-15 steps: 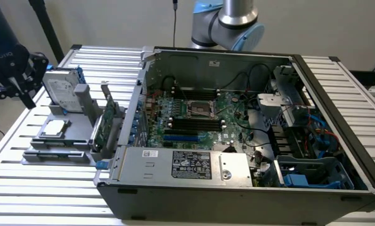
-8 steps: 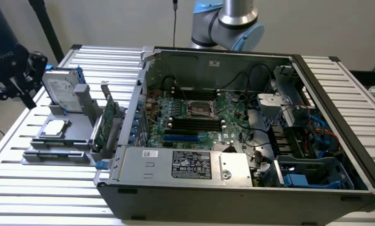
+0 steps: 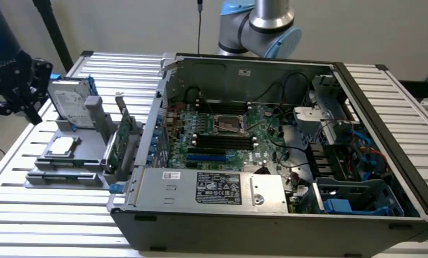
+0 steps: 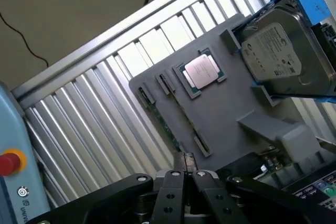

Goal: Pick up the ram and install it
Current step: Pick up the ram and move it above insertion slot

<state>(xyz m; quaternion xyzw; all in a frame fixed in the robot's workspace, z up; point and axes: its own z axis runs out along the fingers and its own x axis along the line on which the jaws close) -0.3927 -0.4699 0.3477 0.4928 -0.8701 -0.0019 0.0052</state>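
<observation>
The claw [image 4: 184,178] sits closest to the lens with its fingertips pressed together and nothing between them, poised just off one end of the gray holder [image 4: 226,114]. The slatted counter [image 3: 27,226] carries that holder. The open computer case [image 3: 199,231] stands just beside the holder, on the exterior view's right of it. On the holder a hard drive [image 4: 278,51] leans at the end far from the claw, and a processor chip [image 4: 202,72] lies flat near its middle. The ram [image 4: 164,127] rests in the holder's outer edge, on the side away from the hard drive. It appears to stand on its long edge, seated between two small end clips. Its long axis runs along that edge of the holder, with one end pointing toward the case and the other away from it. The pickup looks not yet made. To do it well, the claw would likely need to spread, straddle the strip's thin faces near mid-length and square to its long axis, then lift straight out of the clips without twisting.
</observation>
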